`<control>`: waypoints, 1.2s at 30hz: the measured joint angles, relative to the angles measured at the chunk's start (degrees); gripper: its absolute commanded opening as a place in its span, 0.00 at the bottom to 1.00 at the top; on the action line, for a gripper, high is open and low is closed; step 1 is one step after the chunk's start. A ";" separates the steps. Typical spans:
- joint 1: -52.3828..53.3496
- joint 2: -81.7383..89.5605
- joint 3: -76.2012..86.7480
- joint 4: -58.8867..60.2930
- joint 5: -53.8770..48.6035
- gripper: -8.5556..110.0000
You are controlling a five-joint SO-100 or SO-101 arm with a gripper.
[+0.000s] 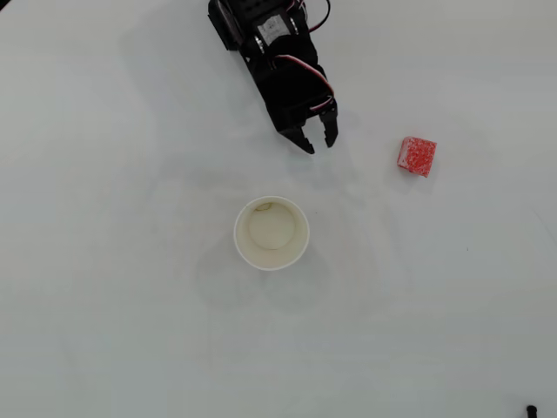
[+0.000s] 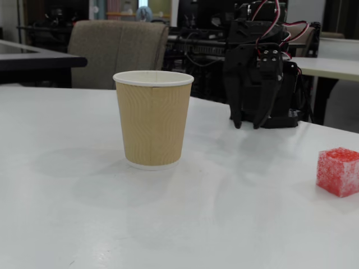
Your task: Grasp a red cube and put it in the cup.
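Observation:
The red cube (image 1: 417,156) (image 2: 337,171) rests on the white table at the right, well apart from everything else. Upright near the middle stands the cup (image 1: 271,233) (image 2: 153,118), tan-walled with a white rim, and nothing shows inside it. My black gripper (image 1: 319,144) (image 2: 247,125) hangs between the two, above and right of the cup in the overhead view. Its fingers are a little apart and hold nothing. The cube lies roughly a cup's width to the right of the fingertips.
The arm's base (image 1: 252,17) (image 2: 269,84) sits at the table's far edge. In the fixed view a padded chair (image 2: 115,53) and dark desks stand behind the table. A small black object (image 1: 530,409) lies at the bottom right corner of the overhead view.

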 measured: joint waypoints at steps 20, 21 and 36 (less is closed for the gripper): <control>-12.04 -0.44 0.00 -4.83 -2.99 0.13; -12.48 -1.67 -0.09 -4.92 -2.99 0.13; -16.96 -23.47 -2.64 -12.48 -2.99 0.15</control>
